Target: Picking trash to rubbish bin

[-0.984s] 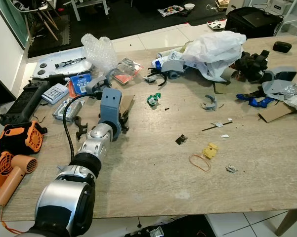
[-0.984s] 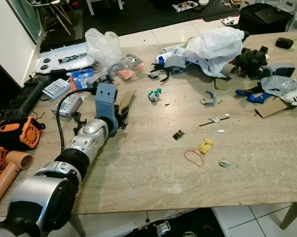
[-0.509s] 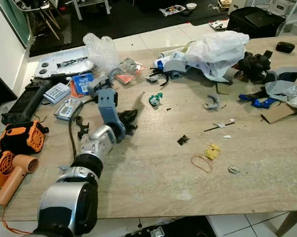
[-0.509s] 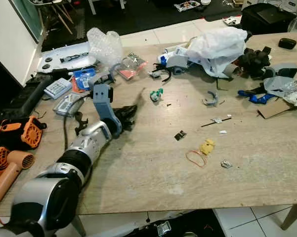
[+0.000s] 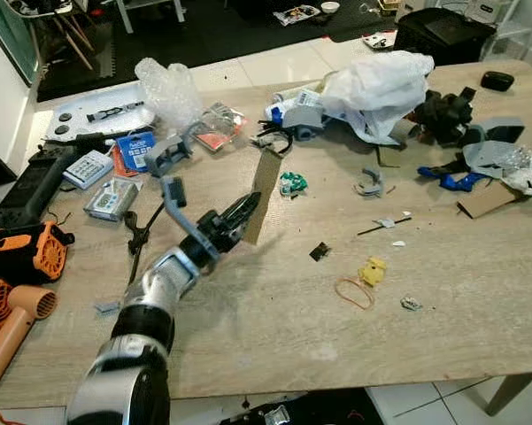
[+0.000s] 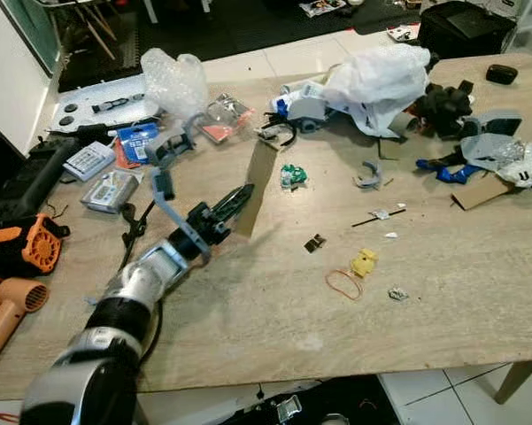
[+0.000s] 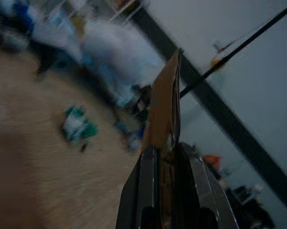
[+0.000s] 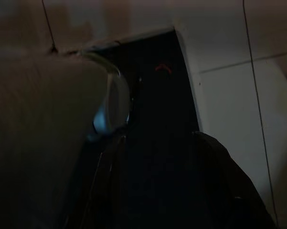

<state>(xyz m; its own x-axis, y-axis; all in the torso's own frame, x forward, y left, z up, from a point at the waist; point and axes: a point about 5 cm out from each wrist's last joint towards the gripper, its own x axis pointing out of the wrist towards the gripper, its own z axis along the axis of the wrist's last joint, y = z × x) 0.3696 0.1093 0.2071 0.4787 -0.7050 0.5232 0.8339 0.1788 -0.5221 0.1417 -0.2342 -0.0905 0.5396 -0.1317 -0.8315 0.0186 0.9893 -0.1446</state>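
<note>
Left gripper (image 5: 245, 212) pinching one cardboard strip (image 5: 263, 192) above table (image 5: 274, 328)

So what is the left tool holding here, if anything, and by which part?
The left tool is shut on a strip of brown cardboard, pinched at its lower end, with the rest standing up above the table.

place: looking like a home room doubling as a hobby workshop
table: a wooden table (image 5: 274, 310) sitting on pale floor tiles (image 5: 248, 69), junk spreading all over it
tools: an orange blower (image 5: 13, 305) and black tool case (image 5: 31, 181) lying at the left edge
clutter: bubble wrap (image 5: 166, 88), a white plastic bag (image 5: 376, 81), cardboard scraps piling up
background: chair legs (image 5: 71, 40) standing on a dark mat (image 5: 204, 27)
</note>
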